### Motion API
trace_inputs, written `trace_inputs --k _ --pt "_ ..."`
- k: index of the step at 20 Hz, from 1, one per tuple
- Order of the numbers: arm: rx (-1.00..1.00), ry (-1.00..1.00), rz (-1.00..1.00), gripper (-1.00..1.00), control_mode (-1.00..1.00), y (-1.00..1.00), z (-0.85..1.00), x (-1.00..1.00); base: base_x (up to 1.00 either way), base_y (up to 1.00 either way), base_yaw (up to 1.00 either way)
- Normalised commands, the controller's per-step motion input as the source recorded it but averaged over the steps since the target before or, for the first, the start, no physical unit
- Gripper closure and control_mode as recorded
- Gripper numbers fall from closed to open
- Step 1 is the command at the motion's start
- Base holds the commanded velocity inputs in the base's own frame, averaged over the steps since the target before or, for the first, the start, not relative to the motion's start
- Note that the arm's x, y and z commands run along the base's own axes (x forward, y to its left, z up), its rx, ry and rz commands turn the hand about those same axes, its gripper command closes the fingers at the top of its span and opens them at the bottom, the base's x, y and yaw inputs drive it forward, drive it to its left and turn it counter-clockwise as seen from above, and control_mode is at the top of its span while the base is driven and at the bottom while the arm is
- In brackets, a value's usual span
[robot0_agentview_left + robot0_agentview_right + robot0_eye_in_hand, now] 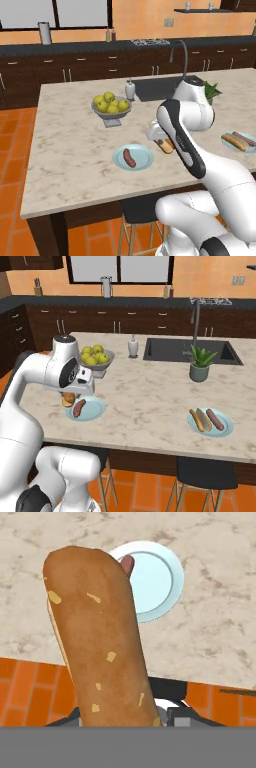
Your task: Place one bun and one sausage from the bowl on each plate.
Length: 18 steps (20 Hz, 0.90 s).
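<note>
My gripper [161, 141] is shut on a long brown bun [100, 642], which hangs in the air near the counter's front edge, on my side of the left plate. That pale blue plate [144, 159] carries one sausage [129, 157]; in the hand view the sausage's tip [127, 563] peeks out past the bun above the plate [157, 582]. From the right base view the bun [68, 400] sits just left of this plate [95, 411]. The right plate [227, 428] holds a bun [199, 419] and a sausage [215, 419]. The wide dark bowl is out of view.
A grey footed bowl of yellow-green fruit [111, 106] stands behind the left plate. Farther back are a soap dispenser [130, 90], the sink [170, 351] with its faucet, and a potted plant [199, 363]. Stools stand under the counter's front edge over orange floor tiles.
</note>
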Motion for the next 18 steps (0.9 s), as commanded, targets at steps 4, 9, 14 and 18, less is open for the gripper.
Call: trace_inputs --k 4,9,14,18 --pt "0.00 0.37 0.00 1.00 -1.00 -0.03 -0.39 0.46 0.00 0.00 0.00" --pt "0.00 0.23 0.00 1.00 -1.00 0.00 -0.80 0.94 0.00 0.00 0.00" --pt "-0.03 0.14 -0.03 1.00 -1.00 0.12 -0.34 1.00 0.00 0.00 0.00" --pt "-0.11 0.25 -0.17 1.00 -1.00 0.41 -0.38 0.65 0.00 0.00 0.00"
